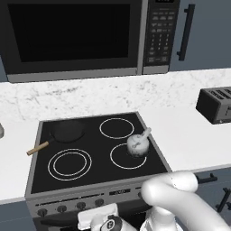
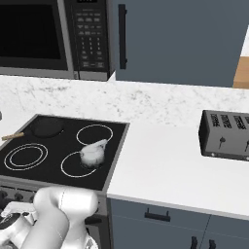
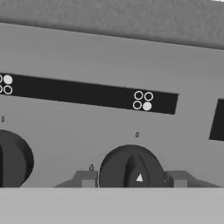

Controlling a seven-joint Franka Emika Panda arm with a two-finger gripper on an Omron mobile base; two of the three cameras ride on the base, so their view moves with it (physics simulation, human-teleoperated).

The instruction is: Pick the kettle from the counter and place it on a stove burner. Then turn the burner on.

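Note:
The small mottled white-grey kettle (image 1: 137, 145) (image 2: 92, 154) stands upright on the front right stove burner (image 1: 118, 161) (image 2: 68, 168), a thin white ring in the black glass stove (image 1: 90, 140) (image 2: 53, 146). The white counter (image 1: 189, 135) (image 2: 160, 165) lies to its right. Down at the stove's grey front, my gripper (image 3: 131, 179) straddles a dark round knob (image 3: 131, 168). One fingertip presses against each side of it. A panel mark (image 3: 142, 100) of several circles sits above this knob.
A dark pan (image 1: 66, 131) (image 2: 46, 127) with a wooden handle sits on the back left burner. On the counter at the right stands a black toaster (image 1: 216, 104) (image 2: 226, 133). A microwave (image 1: 72, 36) hangs over the stove. Another knob (image 3: 13, 159) lies left of the gripped one.

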